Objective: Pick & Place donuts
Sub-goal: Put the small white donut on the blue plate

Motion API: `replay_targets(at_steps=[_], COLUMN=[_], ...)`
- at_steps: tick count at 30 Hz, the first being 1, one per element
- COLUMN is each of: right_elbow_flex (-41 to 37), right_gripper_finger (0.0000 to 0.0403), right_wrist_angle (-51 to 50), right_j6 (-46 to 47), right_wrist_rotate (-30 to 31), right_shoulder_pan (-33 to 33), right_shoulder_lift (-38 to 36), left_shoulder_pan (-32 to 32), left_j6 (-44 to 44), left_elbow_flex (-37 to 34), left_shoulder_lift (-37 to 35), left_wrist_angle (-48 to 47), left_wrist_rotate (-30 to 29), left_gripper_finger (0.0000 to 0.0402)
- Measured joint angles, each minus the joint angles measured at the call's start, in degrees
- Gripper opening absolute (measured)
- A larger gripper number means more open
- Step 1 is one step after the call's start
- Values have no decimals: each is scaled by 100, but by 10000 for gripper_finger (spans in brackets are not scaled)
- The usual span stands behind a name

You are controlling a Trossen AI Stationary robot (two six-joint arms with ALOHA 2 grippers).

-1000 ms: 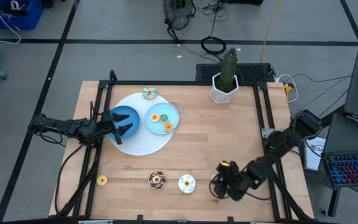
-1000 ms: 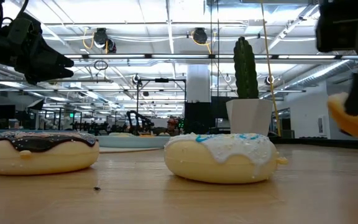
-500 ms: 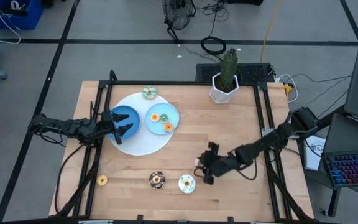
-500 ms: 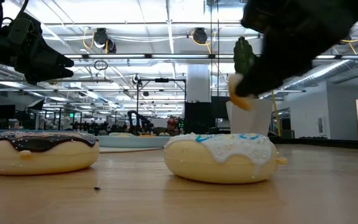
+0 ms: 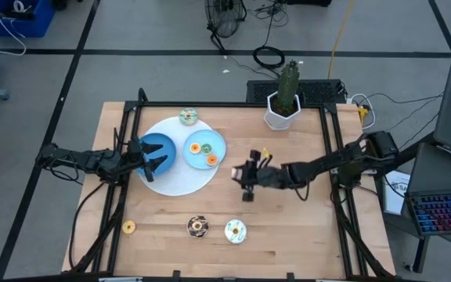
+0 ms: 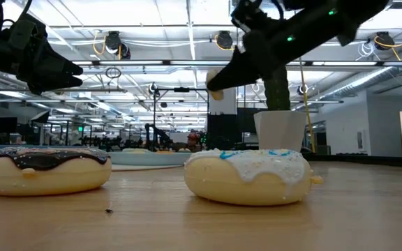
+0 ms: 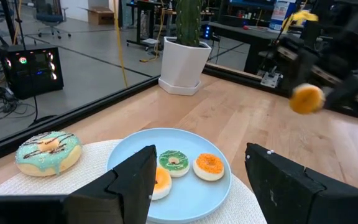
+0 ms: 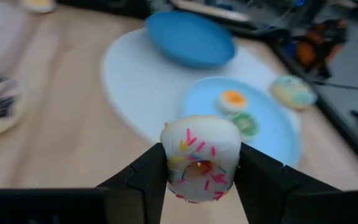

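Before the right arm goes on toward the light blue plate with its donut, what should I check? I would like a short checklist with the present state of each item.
1. Grip: right gripper fingers clamp the white sprinkled donut from both sides. Ok.
2. Height: in the low view the carried donut hangs well above the table. Ok.
3. Free spot: light blue plate holds some small donuts already, with bare rim on the near side. Ok.
4. Left gripper: waits open over the dark blue bowl, right beside the plate. Clearance ok.
5. Path: bare wood between the right gripper and the plate. Ok.
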Motion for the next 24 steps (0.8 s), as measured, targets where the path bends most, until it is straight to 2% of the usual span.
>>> replay_targets(at_steps=[6,13,20,24], right_elbow_flex=[0,2,5,5], right_gripper_finger=[157,157,157,157], right_wrist_angle=[469,678,749,753], right_j6=[-198,-136,-209,-133], right_wrist_rotate=[-24,-860,-980,-1668], right_shoulder_pan=[-638,-1283,-1604,-1765], right_shoulder_lift=[0,0,-2,-2], left_shoulder_pan=[0,0,0,-1], left_j6=[0,0,0,0], left_elbow_flex=[0,0,0,0], left_shoulder_lift=[0,-1,-2,-1], left_wrist_angle=[0,0,0,-1], left_wrist_rotate=[2,2,2,2], left_gripper_finger=[243,244,243,243])
